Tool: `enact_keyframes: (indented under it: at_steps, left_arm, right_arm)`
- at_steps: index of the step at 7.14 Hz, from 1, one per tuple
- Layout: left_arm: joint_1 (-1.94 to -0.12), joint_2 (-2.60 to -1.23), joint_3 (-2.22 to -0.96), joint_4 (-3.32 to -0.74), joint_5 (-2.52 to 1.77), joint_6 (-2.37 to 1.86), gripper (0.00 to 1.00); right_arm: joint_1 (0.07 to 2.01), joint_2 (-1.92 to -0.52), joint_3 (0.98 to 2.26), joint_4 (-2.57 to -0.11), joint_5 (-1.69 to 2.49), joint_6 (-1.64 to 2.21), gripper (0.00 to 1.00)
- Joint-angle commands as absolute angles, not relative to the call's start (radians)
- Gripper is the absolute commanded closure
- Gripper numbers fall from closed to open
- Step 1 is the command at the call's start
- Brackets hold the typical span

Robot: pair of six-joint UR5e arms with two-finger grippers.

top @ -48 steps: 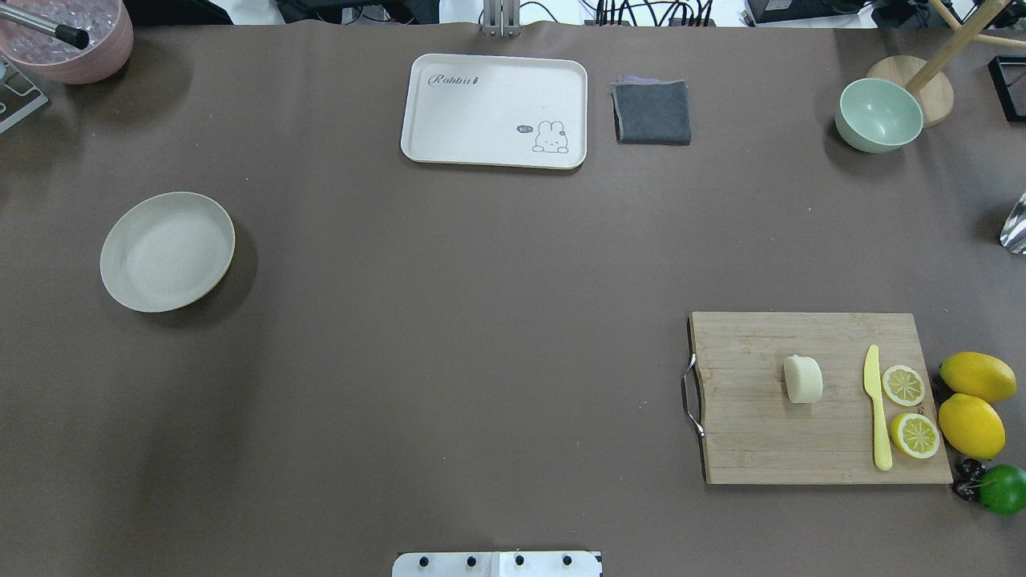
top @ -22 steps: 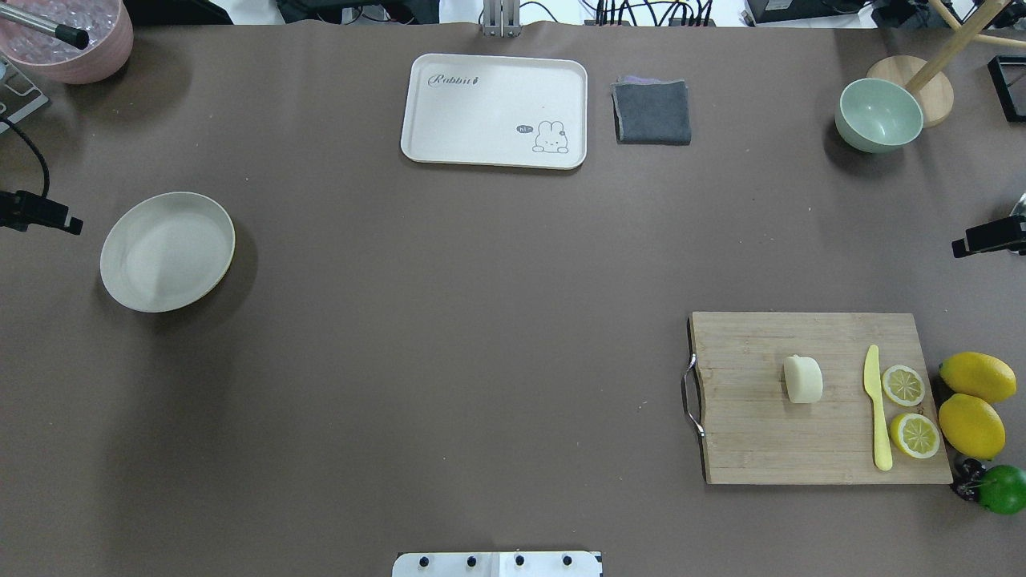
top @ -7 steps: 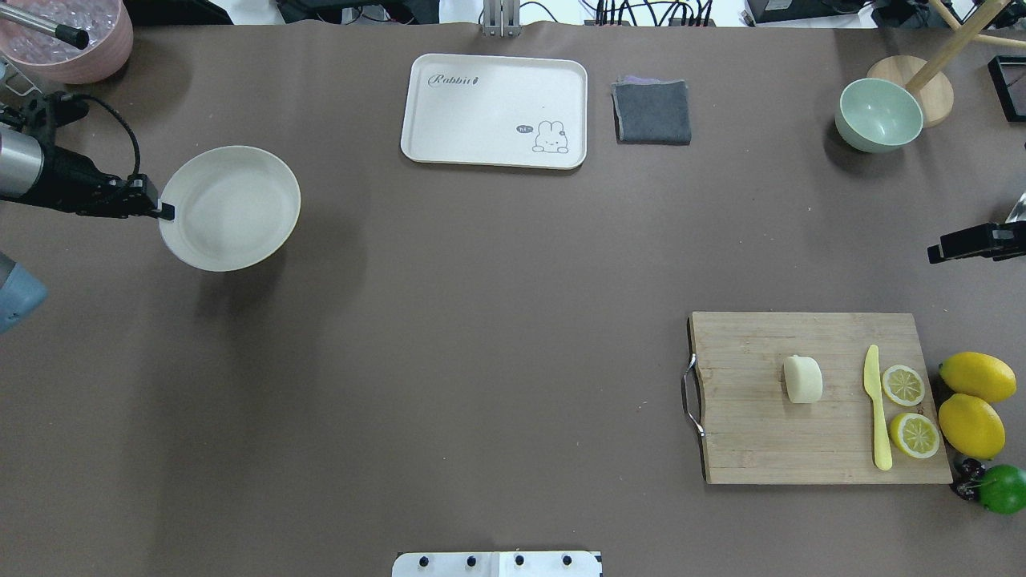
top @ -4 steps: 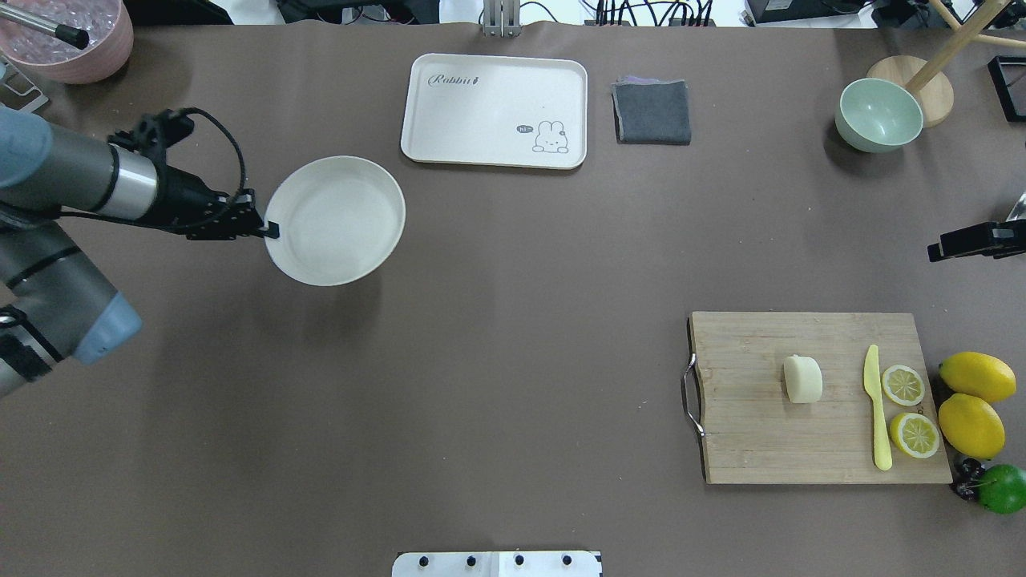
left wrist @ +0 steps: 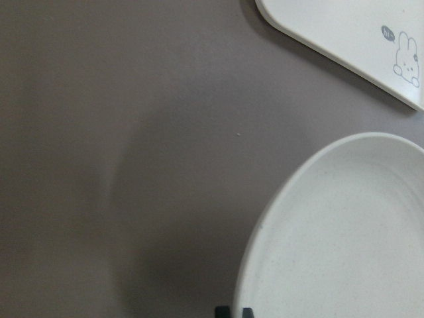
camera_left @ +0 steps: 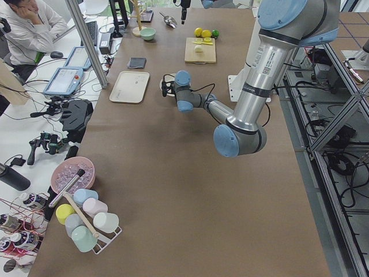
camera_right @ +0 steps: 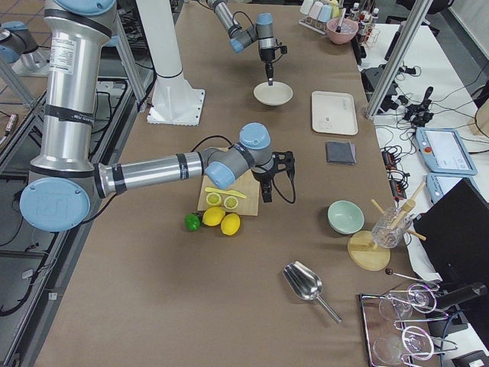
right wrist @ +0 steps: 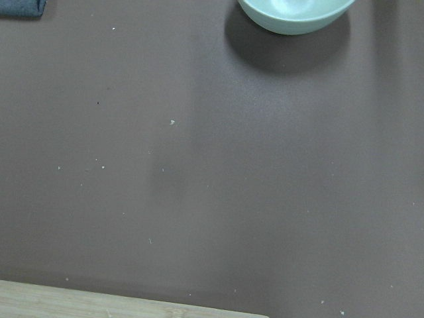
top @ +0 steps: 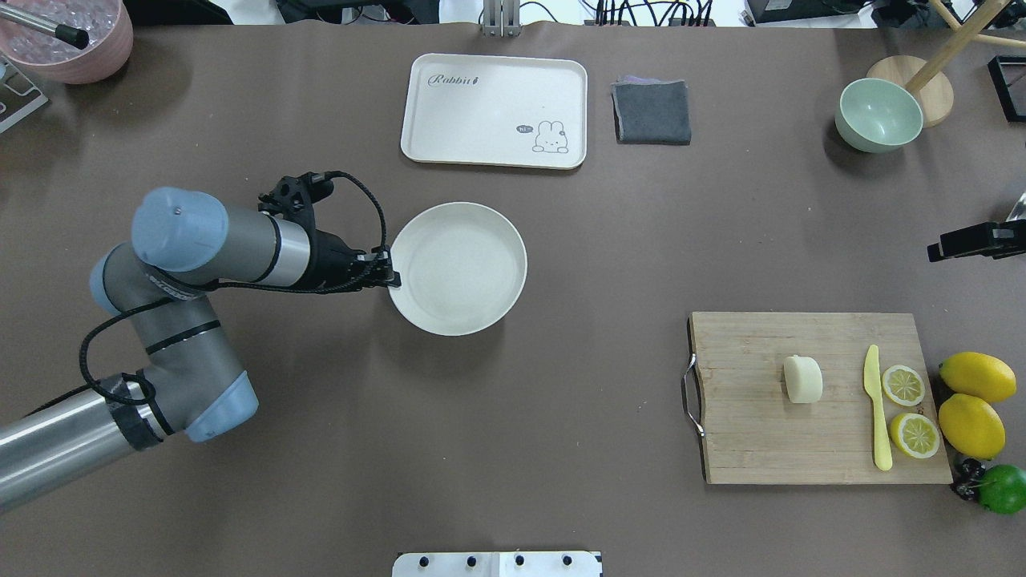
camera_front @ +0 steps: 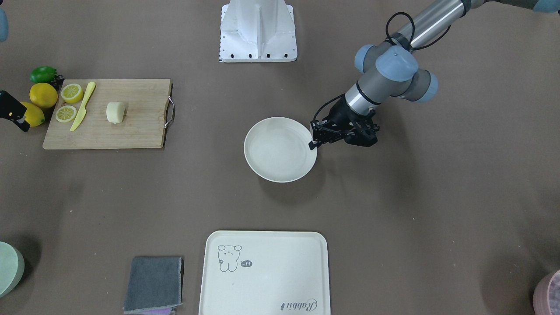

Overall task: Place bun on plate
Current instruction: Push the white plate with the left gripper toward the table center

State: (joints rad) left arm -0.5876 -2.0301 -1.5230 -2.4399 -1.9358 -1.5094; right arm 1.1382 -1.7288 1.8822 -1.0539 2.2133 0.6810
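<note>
The bun (top: pixel 803 379) (camera_front: pixel 115 112) lies on the wooden cutting board (top: pixel 753 441) at the near right, with nothing touching it. The off-white plate (top: pixel 458 268) (camera_front: pixel 280 149) hangs a little above the middle of the table, casting a shadow below it. My left gripper (top: pixel 391 279) (camera_front: pixel 313 144) is shut on the plate's left rim. The left wrist view shows the plate (left wrist: pixel 344 232) filling its lower right. My right gripper (top: pixel 936 252) (camera_front: pixel 17 122) hovers at the right table edge, beyond the board; it is open.
A yellow knife (top: pixel 878 409) and two lemon slices (top: pixel 903 385) lie on the board; whole lemons (top: pixel 971 425) and a lime (top: pixel 1002 489) sit by it. At the far side are a rabbit-print tray (top: pixel 494 110), grey cloth (top: pixel 652 112), green bowl (top: pixel 878 114) and pink bowl (top: pixel 72 40).
My left gripper took the plate by its rim, lifted it and carried it from the far left toward the table's middle. The right gripper came in at the right edge and has stayed still.
</note>
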Motion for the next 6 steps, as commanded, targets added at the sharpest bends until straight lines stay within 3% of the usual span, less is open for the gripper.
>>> enact_keyframes:
  at_steps: [1,2,3,4,6]
  left_arm:
    - [-0.543,-2.08,-1.523,-2.358,-1.894,-1.511,1.0]
    - [-0.531,-2.077,-1.523,-2.358,-1.894,-1.506,1.0]
    - [-0.523,-2.077,-1.523,-2.359,-1.893,-1.503,0.66]
    - [-0.523,-2.074,-1.532,-2.359,-1.891,-1.502,0.02]
    - [-0.567,-2.04,-1.616,-2.347,-1.908,-1.5,0.02]
  right_arm:
    - [1.138,-1.729,1.882,-1.054,2.214,0.683,0.0]
    - [1.138,-1.73,1.881,-1.054,2.214,0.683,0.0]
    - [1.137,-1.73,1.881,-1.054,2.215,0.683,0.0]
    - [1.135,-1.729,1.881,-1.054,2.215,0.684,0.0]
    - [1.093,-1.721,1.922,-1.055,2.207,0.791,0.0]
